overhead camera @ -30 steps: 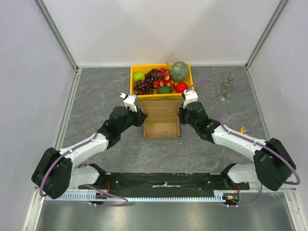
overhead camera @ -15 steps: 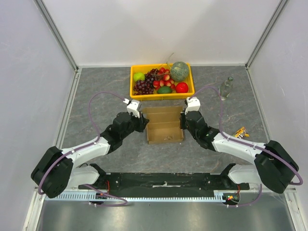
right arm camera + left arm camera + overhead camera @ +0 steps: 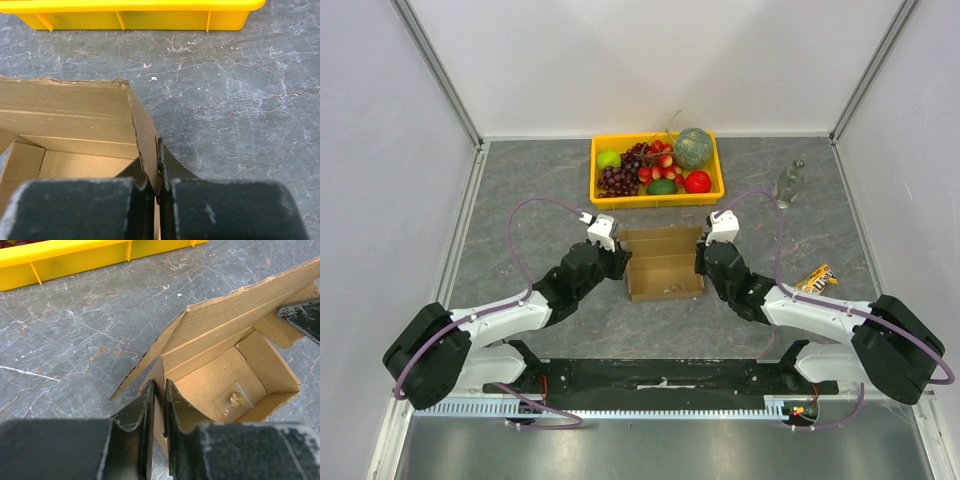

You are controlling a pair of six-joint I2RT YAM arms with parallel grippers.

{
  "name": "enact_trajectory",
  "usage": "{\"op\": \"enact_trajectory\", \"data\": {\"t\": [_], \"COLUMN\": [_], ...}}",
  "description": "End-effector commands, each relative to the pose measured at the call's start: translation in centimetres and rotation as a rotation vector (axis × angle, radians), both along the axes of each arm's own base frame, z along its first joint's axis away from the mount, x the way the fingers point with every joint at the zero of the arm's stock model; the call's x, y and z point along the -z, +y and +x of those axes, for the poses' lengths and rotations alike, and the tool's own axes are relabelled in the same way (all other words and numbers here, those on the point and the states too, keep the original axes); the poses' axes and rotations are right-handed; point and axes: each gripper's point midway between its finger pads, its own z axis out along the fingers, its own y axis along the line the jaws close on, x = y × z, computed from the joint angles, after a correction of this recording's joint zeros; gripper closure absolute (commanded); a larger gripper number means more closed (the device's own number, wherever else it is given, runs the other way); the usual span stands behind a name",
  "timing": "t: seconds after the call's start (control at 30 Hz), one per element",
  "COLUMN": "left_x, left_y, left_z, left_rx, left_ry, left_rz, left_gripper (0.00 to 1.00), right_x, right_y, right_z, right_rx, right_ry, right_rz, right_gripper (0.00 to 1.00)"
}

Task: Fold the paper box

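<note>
From above: open box (image 3: 663, 265) wedged between left gripper (image 3: 621, 262) and right gripper (image 3: 700, 262), near the yellow crate (image 3: 657, 199). Left wrist: jaws clamped on the box's left wall, small packet (image 3: 233, 399) inside, just beyond the tips. Right wrist: jaws pinching the right wall, yellow crate ahead.

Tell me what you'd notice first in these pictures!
First comes the brown paper box in the middle, with the left pincer and the right pincer each pinching one of its side walls. Behind it sits a bright yellow crate full of colourful fruit.
</note>
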Motion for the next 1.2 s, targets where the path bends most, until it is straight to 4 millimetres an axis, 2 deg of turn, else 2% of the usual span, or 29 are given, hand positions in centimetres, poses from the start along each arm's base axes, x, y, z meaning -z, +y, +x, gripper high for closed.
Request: {"op": "enact_trajectory", "data": {"t": [0.0,0.7,1.17], "left_x": [-0.6,1.7,2.1], "left_y": [-1.6,-1.9,-2.9], "left_z": [-1.2,-2.4,-2.4], "left_rx": [0.033,0.028,0.029], "left_ry": [0.007,0.057,0.084], "left_rz": [-0.072,-0.052,-0.057], "left_gripper": [0.83,0.9,0.93], "right_x": [-2.4,-0.2,0.1], "right_y": [2.2,2.1,2.0], "right_z": [-0.5,-1.5,-2.1], "right_rx": [-0.036,-0.031,-0.016], "right_ry": [-0.059,-0.026,-0.034], "right_rz": [0.134,0.113,0.1], "right_gripper": [1.0,1.0,1.0]}}
